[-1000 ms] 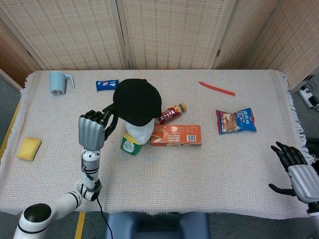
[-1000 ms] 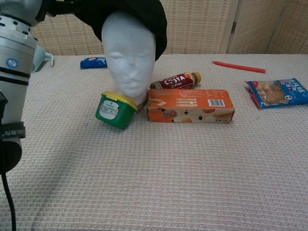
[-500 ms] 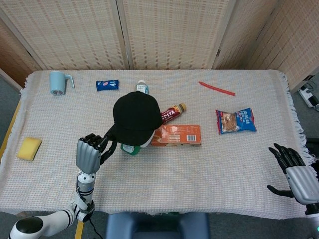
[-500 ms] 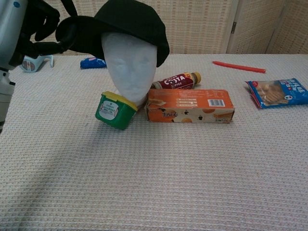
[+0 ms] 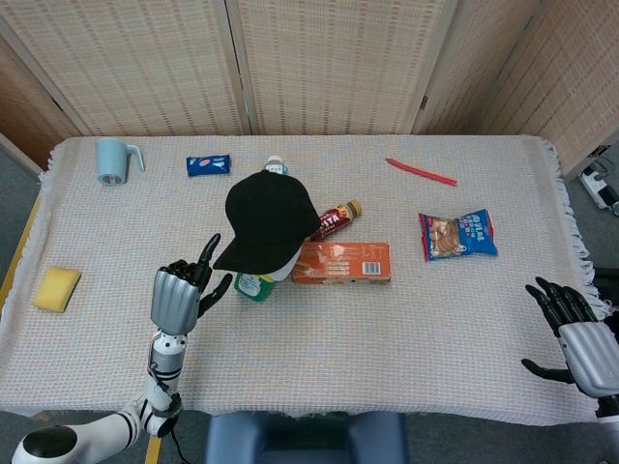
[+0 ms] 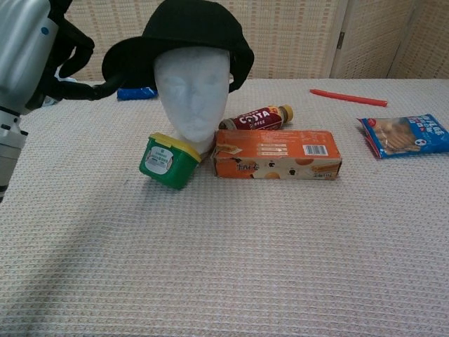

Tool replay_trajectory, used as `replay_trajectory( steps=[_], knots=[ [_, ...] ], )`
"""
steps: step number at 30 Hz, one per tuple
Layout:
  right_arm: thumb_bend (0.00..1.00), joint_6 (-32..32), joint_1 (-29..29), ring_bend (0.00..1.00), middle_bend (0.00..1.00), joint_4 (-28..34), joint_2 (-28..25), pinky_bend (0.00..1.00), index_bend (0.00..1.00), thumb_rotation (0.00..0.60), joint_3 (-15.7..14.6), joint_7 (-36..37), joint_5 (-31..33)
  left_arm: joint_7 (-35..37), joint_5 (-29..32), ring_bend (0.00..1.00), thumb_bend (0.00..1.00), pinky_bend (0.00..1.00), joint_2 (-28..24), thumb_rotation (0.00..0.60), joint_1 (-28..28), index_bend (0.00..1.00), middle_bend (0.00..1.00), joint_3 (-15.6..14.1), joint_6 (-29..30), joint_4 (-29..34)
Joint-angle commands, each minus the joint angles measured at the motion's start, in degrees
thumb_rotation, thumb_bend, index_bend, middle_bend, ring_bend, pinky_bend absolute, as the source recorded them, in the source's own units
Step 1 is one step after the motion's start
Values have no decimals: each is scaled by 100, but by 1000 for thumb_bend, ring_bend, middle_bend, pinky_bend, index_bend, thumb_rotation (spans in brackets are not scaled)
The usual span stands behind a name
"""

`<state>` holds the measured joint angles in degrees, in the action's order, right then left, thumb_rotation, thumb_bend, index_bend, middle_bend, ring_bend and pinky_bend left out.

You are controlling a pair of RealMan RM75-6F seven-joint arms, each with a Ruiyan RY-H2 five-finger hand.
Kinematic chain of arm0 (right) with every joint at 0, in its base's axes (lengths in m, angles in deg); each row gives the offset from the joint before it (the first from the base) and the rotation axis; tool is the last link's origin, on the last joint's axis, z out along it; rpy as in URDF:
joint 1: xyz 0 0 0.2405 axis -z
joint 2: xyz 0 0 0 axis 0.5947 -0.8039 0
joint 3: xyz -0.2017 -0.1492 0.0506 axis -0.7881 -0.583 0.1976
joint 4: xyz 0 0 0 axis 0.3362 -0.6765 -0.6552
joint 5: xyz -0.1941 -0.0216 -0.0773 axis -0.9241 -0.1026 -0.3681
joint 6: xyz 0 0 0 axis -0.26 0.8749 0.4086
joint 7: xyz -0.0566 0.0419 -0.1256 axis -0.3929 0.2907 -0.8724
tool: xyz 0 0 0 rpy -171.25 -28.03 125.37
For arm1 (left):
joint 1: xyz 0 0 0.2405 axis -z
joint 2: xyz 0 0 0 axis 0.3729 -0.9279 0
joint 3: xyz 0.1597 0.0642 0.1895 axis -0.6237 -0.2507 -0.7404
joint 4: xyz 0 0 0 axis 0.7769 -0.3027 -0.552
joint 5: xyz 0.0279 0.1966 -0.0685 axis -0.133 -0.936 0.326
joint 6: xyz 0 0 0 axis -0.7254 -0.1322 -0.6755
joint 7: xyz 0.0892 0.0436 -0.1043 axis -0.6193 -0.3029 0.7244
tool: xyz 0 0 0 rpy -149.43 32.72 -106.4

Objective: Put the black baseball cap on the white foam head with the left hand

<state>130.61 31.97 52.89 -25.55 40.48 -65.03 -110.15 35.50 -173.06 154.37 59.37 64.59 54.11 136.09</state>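
The black baseball cap [image 5: 266,217] [image 6: 193,24] sits on top of the white foam head [image 6: 191,91], its brim pointing toward the front left. From above, the cap hides nearly all of the head. My left hand [image 5: 179,295] [image 6: 31,53] is just left of the brim with its fingers spread and nothing held. One fingertip reaches close to the brim's edge; I cannot tell whether it touches. My right hand [image 5: 571,324] hovers with fingers apart and empty at the table's front right corner, seen only in the head view.
A green tub with a yellow lid [image 6: 167,160] leans against the head's base. An orange box [image 6: 277,153] and a Costa bottle [image 6: 256,118] lie to the head's right. Further off are a snack bag [image 5: 456,235], a red stick [image 5: 421,171], a blue mug [image 5: 113,159] and a yellow sponge [image 5: 56,288].
The cap has come down and settled squarely on the foam head. My left hand has released the brim and spread its fingers. The right hand has barely moved.
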Motion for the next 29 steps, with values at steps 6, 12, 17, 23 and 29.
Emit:
replay_trajectory(
  steps=[6,12,17,23,29],
  knots=[
    [45,-3,1,0,0,-2,13,0,0,600,2,-27,5,-192,54,1000,172,1000,-770,600,-443,44,1000,-138,-199,1027],
    [44,-5,11,0,0,6,30,0,0,600,-18,-94,-22,-449,771,898,108,940,-2022,600,-1261,20,946,-528,-890,2103],
    [44,-55,-2,0,0,26,101,0,0,600,-37,-261,-39,-481,1513,319,79,444,-3256,600,-1838,87,406,-1002,-1769,3182],
    [44,-8,6,0,0,-20,338,0,0,600,-13,-554,-59,148,1389,0,67,69,-4382,600,-2509,141,59,-1635,-1908,3914],
    [46,31,28,0,0,-71,487,0,0,600,15,-753,-10,-11,1066,0,59,49,-4604,600,-2712,170,58,-1688,-1760,4054]
  ],
)
